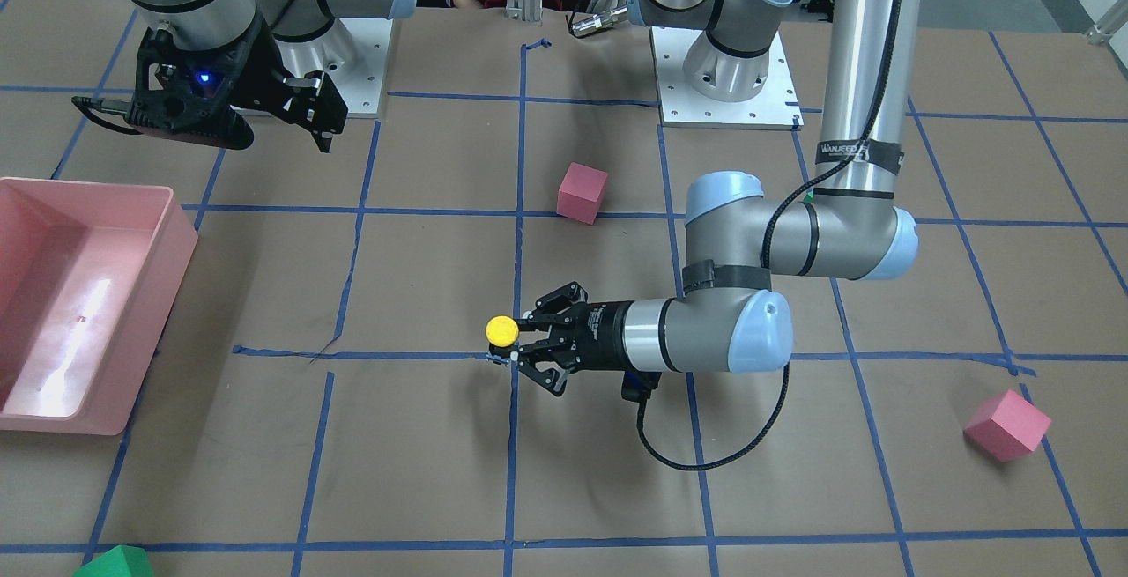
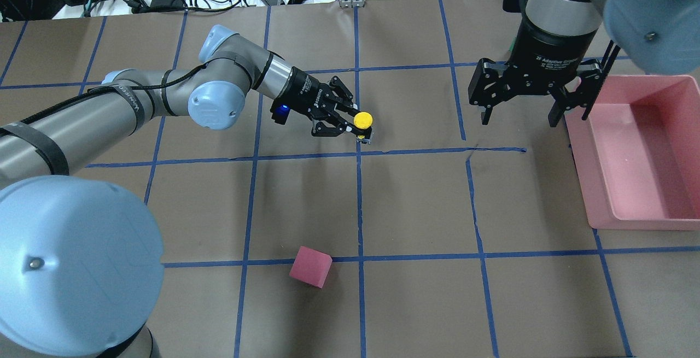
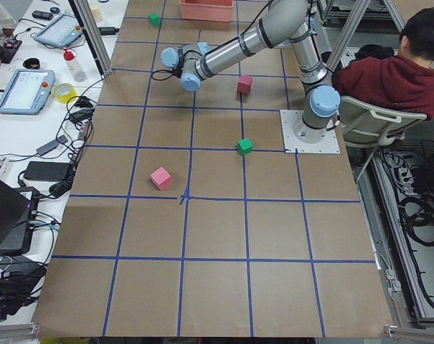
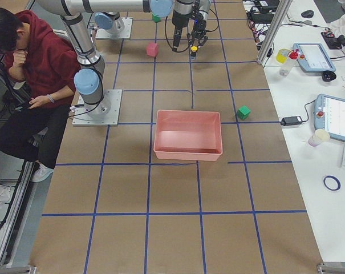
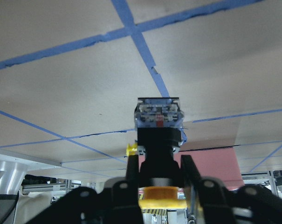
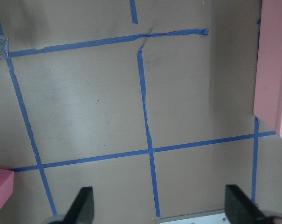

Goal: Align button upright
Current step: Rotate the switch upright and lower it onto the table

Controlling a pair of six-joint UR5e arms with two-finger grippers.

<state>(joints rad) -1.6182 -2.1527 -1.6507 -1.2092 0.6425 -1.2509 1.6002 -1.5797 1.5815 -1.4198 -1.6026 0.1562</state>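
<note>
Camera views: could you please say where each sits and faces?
Front: across the table, facing the robot; both arms.
Overhead: behind the robot, looking down; both arms.
Left side: table's left end; left arm.
Right side: right end; bin, arms beyond.
Left wrist: along left gripper at the button.
Right wrist: downward; right gripper's open fingers.
Front and overhead share the button.

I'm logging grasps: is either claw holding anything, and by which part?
The left claw holds the button by its black body, just below the yellow cap. The right claw is open and holds nothing.
</note>
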